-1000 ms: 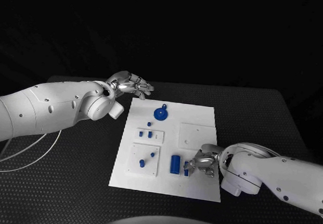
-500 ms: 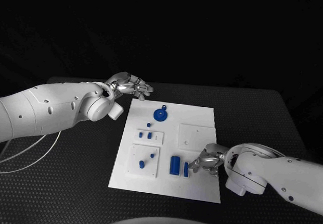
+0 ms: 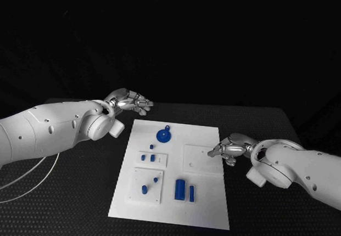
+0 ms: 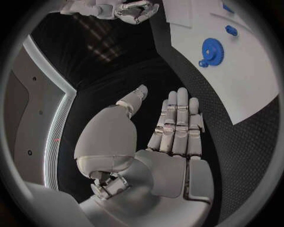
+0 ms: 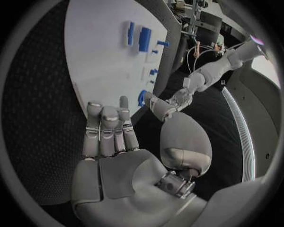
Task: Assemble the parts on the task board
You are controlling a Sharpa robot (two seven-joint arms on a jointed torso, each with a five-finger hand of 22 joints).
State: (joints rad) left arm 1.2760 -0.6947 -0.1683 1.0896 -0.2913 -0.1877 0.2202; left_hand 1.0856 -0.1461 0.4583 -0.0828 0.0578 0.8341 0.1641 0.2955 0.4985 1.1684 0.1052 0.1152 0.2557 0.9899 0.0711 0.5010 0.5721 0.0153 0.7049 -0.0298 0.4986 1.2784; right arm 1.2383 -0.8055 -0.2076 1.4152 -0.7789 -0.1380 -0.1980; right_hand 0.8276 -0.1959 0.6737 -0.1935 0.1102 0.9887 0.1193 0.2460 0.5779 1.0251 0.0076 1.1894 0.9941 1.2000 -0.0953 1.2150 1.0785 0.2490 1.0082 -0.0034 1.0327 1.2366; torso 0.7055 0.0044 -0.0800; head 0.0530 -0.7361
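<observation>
black table (image 3: pixel 281 126), both hands (image 3: pixel 130 100) empty

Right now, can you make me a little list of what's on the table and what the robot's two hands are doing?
table: black, with a white task board in the middle
round part: blue gear at the board's far end
long parts: two blue bars side by side near the board's near end
left hand: off the board's far left corner, holds nothing
right hand: at the board's right edge, holds nothing, fingers partly curled
</observation>
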